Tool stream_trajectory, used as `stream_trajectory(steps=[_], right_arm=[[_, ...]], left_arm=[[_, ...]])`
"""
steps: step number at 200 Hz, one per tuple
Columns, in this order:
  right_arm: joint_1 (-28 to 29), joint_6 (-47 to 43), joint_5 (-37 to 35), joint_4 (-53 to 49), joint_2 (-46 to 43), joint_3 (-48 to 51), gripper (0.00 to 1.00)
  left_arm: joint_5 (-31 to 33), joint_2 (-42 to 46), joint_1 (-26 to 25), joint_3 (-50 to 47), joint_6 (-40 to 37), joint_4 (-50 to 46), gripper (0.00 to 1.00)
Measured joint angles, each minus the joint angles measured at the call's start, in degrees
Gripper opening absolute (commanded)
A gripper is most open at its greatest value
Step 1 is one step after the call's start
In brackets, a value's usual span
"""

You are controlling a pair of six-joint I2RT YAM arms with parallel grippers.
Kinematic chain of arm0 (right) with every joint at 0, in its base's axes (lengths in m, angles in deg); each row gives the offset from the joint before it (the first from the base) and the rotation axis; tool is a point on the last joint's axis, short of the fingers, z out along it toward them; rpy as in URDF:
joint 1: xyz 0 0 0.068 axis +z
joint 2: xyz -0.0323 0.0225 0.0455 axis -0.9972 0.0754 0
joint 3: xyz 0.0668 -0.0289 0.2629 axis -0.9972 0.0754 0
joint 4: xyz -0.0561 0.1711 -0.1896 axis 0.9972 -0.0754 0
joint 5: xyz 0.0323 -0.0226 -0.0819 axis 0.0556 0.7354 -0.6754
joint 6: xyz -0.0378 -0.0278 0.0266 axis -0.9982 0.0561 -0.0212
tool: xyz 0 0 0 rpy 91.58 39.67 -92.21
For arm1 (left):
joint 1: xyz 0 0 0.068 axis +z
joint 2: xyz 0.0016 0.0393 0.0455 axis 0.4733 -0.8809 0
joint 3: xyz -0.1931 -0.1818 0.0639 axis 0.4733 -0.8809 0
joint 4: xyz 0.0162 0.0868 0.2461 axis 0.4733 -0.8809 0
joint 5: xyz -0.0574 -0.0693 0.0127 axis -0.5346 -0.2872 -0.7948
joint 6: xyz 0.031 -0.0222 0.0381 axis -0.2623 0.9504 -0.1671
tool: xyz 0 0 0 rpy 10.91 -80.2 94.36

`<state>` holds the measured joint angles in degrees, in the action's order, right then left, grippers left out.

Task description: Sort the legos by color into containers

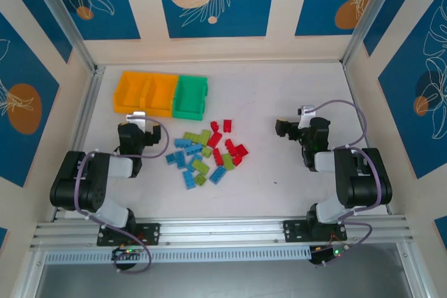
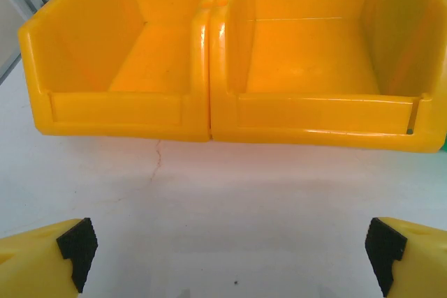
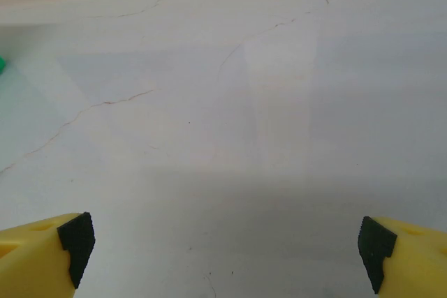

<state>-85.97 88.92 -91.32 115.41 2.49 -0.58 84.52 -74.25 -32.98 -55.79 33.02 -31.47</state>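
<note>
The two orange-yellow bins [image 2: 119, 113] are moulded plastic, smooth and glossy, with soft highlights along their rims and a few dark specks on the inner walls. The green bin [image 1: 190, 112] joined to them looks to be the same plastic. The bricks [image 1: 202, 151] are hard, shiny plastic. The desk [image 3: 279, 137] has a smooth white top with a dull sheen, crossed by fine hairline cracks. The fingers of the left hand [image 2: 227, 256] and the right hand [image 3: 227, 249] are smooth yellow plastic tipped with matt black pads [image 2: 78, 246]. A ribbed, silvery metal rail [image 1: 223, 232] lines the desk's near edge.
</note>
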Motion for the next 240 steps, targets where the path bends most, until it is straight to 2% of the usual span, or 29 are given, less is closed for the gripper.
stream_trajectory(steps=[117,139,163,185,213,240], right_arm=[[0.11,0.04,-0.59,-1.70,-1.09,-0.11,0.99],[0.79,3.30,-4.07,-17.66,-9.88,-4.11,0.99],[1.49,12.02,-5.99,-41.72,-21.33,-17.33,1.00],[2.51,20.33,-3.48,-60.57,-27.23,-29.90,1.00],[9.09,25.57,2.21,-77.90,-28.30,-37.44,1.00],[18.27,26.80,6.51,-88.80,-23.80,-41.13,1.00]], left_arm=[[0.00,0.00,0.00,0.00,0.00,0.00,1.00],[0.00,0.00,0.00,0.00,0.00,0.00,1.00],[0.00,0.00,0.00,0.00,0.00,0.00,1.00],[0.00,0.00,0.00,0.00,0.00,0.00,1.00],[-1.05,2.25,-0.11,0.04,-0.24,-2.56,1.00],[-1.33,14.43,-1.66,2.47,0.76,-15.74,1.00]])
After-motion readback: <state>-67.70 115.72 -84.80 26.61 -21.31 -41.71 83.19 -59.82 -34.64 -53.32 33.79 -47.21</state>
